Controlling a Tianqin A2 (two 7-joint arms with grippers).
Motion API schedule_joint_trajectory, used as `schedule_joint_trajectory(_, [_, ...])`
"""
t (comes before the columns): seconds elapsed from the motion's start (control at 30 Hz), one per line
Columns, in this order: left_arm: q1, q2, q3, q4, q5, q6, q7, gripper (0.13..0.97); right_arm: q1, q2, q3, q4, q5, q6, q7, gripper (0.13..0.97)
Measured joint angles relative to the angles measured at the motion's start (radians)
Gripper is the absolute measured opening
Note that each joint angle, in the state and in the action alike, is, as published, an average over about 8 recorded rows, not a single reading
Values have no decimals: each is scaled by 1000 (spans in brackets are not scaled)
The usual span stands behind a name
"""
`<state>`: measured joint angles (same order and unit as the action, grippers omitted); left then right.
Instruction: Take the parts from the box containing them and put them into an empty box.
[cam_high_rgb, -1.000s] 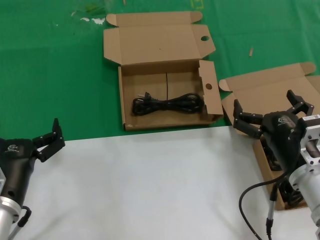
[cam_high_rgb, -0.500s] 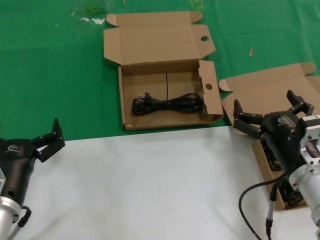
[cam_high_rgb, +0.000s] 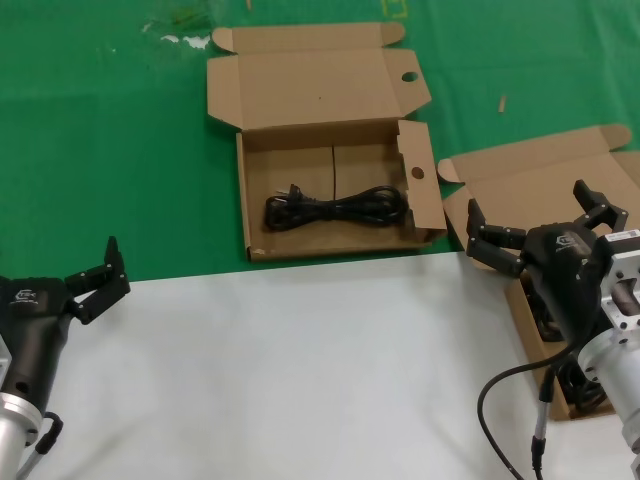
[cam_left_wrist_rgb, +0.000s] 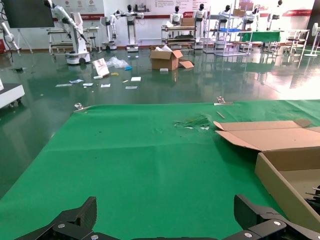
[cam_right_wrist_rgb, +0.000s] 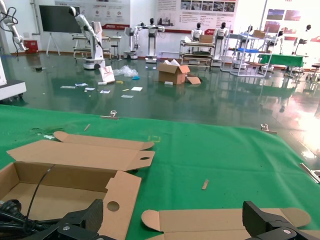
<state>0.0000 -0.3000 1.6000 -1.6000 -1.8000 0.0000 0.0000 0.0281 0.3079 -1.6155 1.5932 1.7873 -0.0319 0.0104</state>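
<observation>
Two boxes lie open: the holed box (cam_high_rgb: 262, 236) holds one cord (cam_high_rgb: 335, 209), while the plain box (cam_high_rgb: 520, 185) (cords partly hidden) sits under the spread-fingered right gripper (cam_high_rgb: 540, 232); left gripper (cam_high_rgb: 100, 277) also gapes.

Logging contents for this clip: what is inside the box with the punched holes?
One coiled black power cord lies along the floor of the holed box, near its front wall. The rest of the floor shows bare cardboard. Nothing covers the inside from the head view.

A plain brown box (cam_high_rgb: 330, 150) and black cord (cam_high_rgb: 335, 209) are seen. Green cloth (cam_high_rgb: 100, 150) and a white surface (cam_high_rgb: 300, 370) are noted.
</observation>
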Motion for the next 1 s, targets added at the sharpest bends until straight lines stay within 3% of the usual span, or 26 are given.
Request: schedule_joint_trajectory(1.0, [0,0,0,0,0,0,0,966,0,0,0,0,0,0,0,966])
